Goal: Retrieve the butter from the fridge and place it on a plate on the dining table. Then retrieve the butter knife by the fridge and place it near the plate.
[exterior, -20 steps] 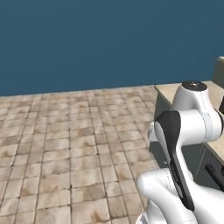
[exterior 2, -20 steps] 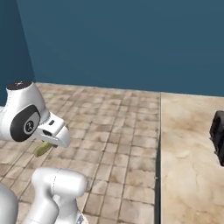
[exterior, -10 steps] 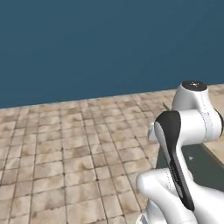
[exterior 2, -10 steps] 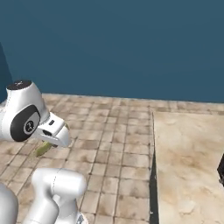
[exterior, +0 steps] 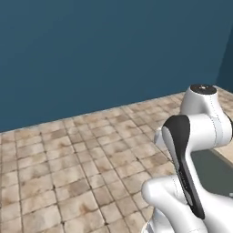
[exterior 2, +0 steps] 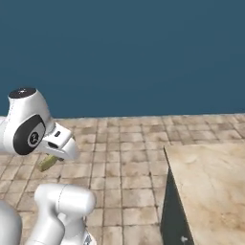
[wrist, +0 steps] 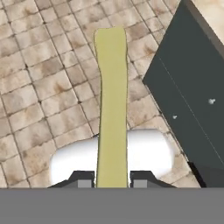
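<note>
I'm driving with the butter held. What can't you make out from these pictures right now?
- Butter: its gripped end, hand view, hidden between the tool's fingertips.
- Butter: right base view, mostly hidden behind the arm.
- Marbled counter: far end cut by the right edge.
- Dark cabinet front: cut by the hand view's edge.

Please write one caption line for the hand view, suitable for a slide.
The hand is shut on the butter, carried above the tiled floor beside a dark cabinet.

The tiled floor (exterior 2: 124, 162) lay open in front of the blue wall (exterior 2: 124, 52), giving wide free room. To the right of the floor stood the counter (exterior 2: 210, 186), its dark front (wrist: 192, 92) near the butter (wrist: 111, 100) in the gripper (wrist: 113, 179).
</note>
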Motion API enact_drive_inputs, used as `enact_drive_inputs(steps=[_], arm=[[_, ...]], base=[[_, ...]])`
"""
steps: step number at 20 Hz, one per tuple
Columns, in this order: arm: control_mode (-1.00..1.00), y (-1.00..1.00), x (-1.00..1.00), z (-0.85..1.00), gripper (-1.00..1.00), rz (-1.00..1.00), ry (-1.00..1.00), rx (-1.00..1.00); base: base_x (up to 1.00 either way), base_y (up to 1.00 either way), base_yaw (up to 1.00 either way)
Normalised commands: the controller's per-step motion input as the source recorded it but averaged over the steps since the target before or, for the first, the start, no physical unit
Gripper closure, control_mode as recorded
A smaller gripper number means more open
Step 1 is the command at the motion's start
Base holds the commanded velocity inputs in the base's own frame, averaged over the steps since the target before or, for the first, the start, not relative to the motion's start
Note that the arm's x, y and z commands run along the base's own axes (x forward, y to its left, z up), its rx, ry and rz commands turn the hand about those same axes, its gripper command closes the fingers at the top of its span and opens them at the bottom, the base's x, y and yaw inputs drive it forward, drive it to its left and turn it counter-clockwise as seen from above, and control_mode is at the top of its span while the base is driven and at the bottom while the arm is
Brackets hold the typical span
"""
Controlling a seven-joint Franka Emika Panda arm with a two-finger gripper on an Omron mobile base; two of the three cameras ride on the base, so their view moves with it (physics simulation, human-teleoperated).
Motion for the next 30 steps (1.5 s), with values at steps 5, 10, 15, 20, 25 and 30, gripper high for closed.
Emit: enact_drive_inputs(steps=[5,10,15,20,25,30], arm=[[1.0,0.0,0.0,0.0,1.0,0.0,0.0,0.0],[1.0,0.0,0.0,0.0,1.0,0.0,0.0,0.0],[1.0,0.0,0.0,0.0,1.0,0.0,0.0,0.0],[1.0,0.0,0.0,0.0,1.0,0.0,0.0,0.0],[1.0,0.0,0.0,0.0,1.0,0.0,0.0,0.0],[1.0,0.0,0.0,0.0,1.0,0.0,0.0,0.0]], base=[[1.0,0.88,-0.61],[1.0,0.82,-0.69],[0.91,0.94,-0.65],[0.96,0.76,-0.72],[0.89,0.75,-0.74],[0.96,0.95,-0.66]])
